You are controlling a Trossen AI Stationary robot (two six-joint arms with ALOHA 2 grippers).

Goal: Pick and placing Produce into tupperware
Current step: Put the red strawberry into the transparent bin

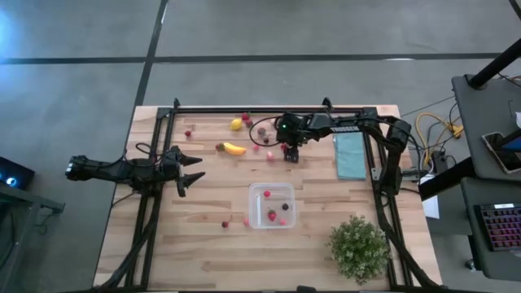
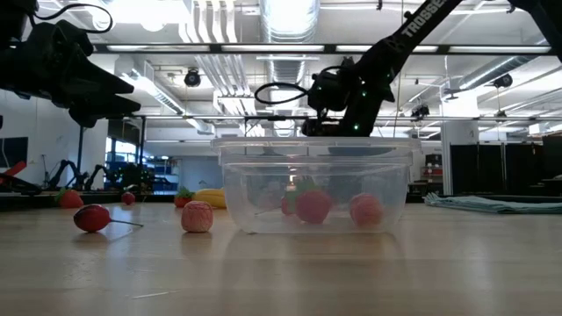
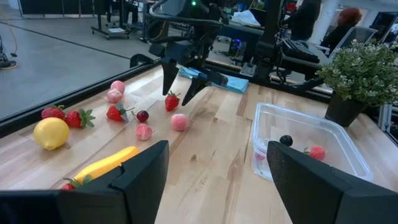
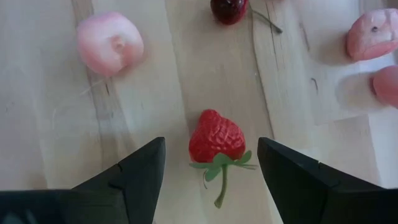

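The pale, matt, planked wooden tabletop (image 1: 203, 244) is carrying a glossy clear plastic tupperware (image 1: 272, 205) and a bumpy red toy strawberry (image 4: 216, 137).

Bright overhead ceiling lights (image 2: 290, 13) glare; soft shadows, nearest claw fingers blurred.

One tupperware (image 1: 271, 205) (four pieces inside), one banana (image 1: 234, 149), one lemon (image 1: 236, 124), one plant (image 1: 358, 247), one cloth (image 1: 351, 155)

I see red strawberry (image 4: 216, 137) with green leaves | pale pink fruit (image 4: 110, 43) | dark red cherry (image 4: 229, 9) | yellow lemon (image 3: 51, 132) | yellow banana (image 1: 234, 149) | teal cloth (image 1: 351, 155) | clear tupperware (image 1: 271, 204)
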